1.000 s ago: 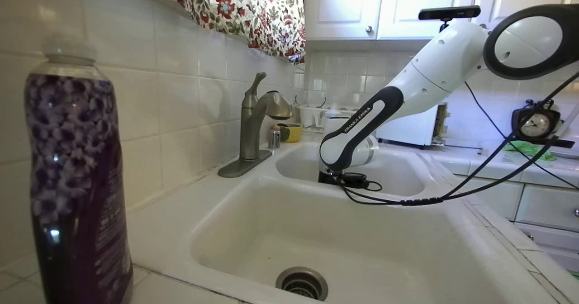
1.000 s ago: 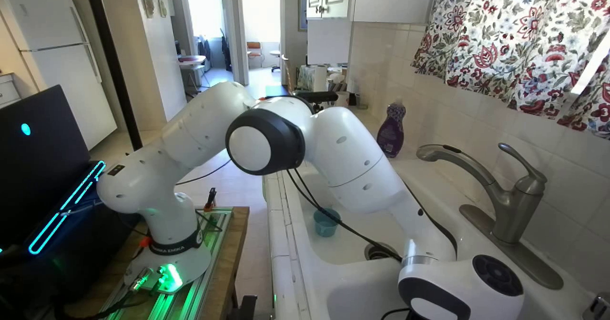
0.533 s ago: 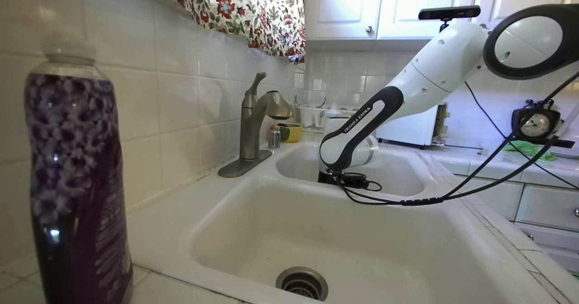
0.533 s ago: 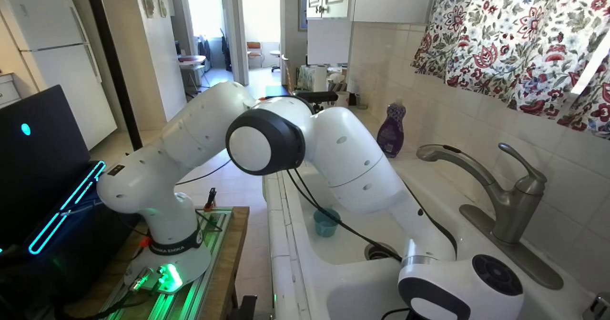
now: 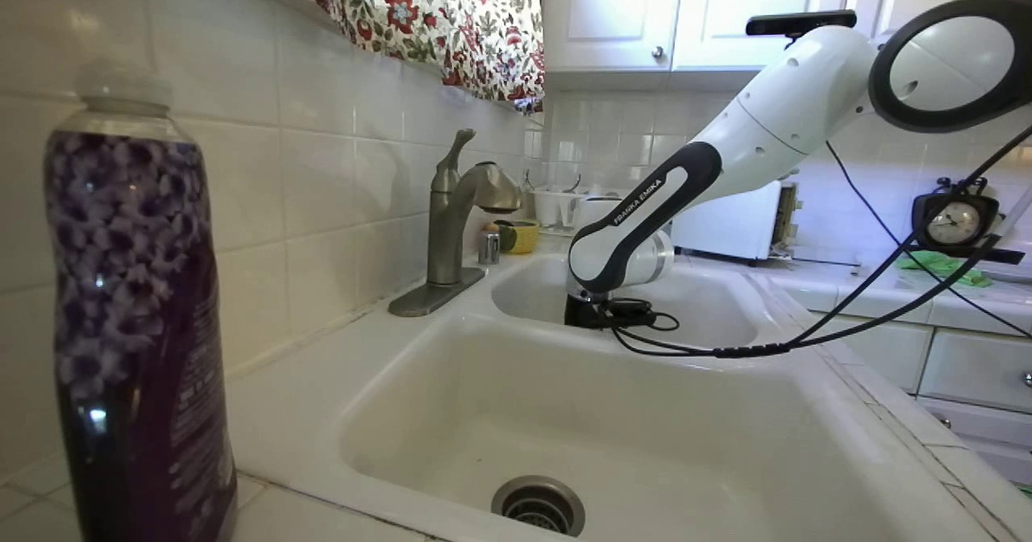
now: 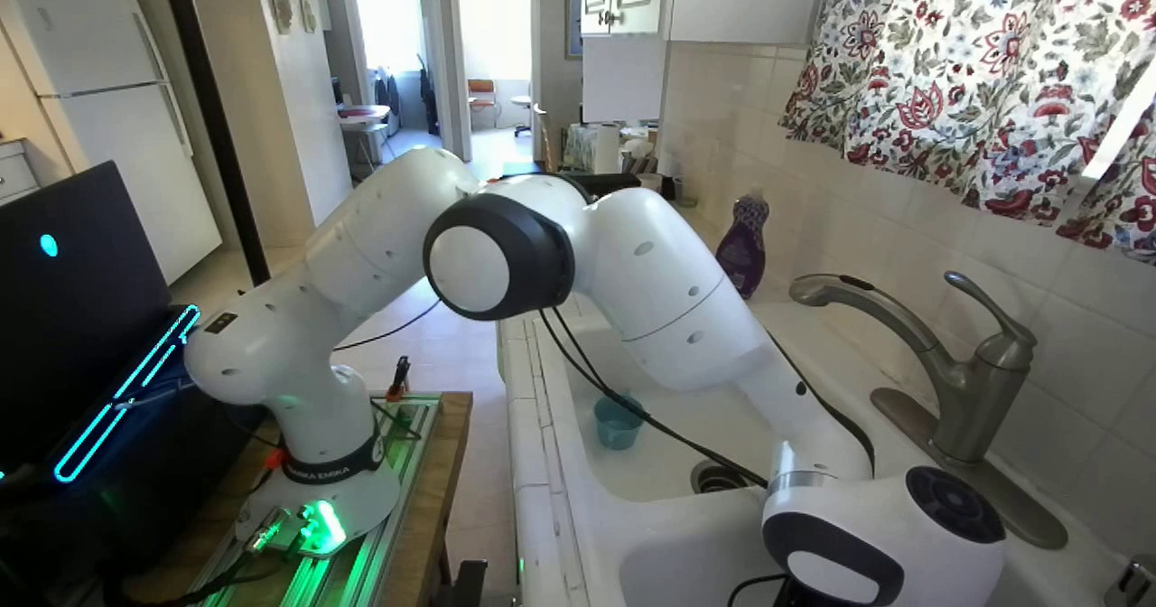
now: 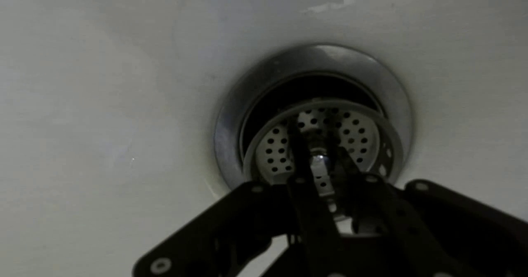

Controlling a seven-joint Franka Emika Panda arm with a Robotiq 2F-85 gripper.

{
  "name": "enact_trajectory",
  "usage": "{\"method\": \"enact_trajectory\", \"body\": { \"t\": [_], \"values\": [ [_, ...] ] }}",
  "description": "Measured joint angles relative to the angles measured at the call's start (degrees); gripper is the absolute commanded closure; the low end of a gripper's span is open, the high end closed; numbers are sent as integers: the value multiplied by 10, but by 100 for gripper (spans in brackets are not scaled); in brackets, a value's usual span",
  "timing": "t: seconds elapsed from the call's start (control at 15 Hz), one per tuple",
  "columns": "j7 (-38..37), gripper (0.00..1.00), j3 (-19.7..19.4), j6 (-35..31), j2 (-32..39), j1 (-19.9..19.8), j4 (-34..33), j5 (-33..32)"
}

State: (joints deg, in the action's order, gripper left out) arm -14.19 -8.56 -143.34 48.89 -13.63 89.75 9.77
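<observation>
In the wrist view, a round metal sink strainer [image 7: 274, 151] with many small holes sits off-centre over the drain ring [image 7: 231, 134]. The strainer looks raised out of the drain and shifted towards my gripper; a dark gap shows on its far side. My gripper [image 7: 315, 141] has its two dark fingers close together around the strainer's centre knob [image 7: 319, 163]. The picture is dark, but the fingers appear to grip the knob. In both exterior views the fingers are hidden; the wrist mount [image 5: 587, 312] is down in the far sink basin [image 5: 717, 308].
A silver-grey faucet [image 5: 446, 235] stands beside the basins. The near basin has its own drain [image 5: 538, 506], and a blue cup [image 6: 619, 422] is in that basin. A purple bottle [image 5: 133, 324] stands on the counter. Cables [image 5: 750, 352] hang from the arm over the sink divider.
In the last half second the arm's elbow and forearm have risen slightly. The hand has shifted a little, rightward and up in an exterior view. The surrounding objects have not moved.
</observation>
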Motion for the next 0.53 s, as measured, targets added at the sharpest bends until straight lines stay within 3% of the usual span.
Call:
{"method": "enact_trajectory", "body": {
  "t": [0.53],
  "values": [
    [-2,95,-16,2,-45,10,-2,0]
  ]
}}
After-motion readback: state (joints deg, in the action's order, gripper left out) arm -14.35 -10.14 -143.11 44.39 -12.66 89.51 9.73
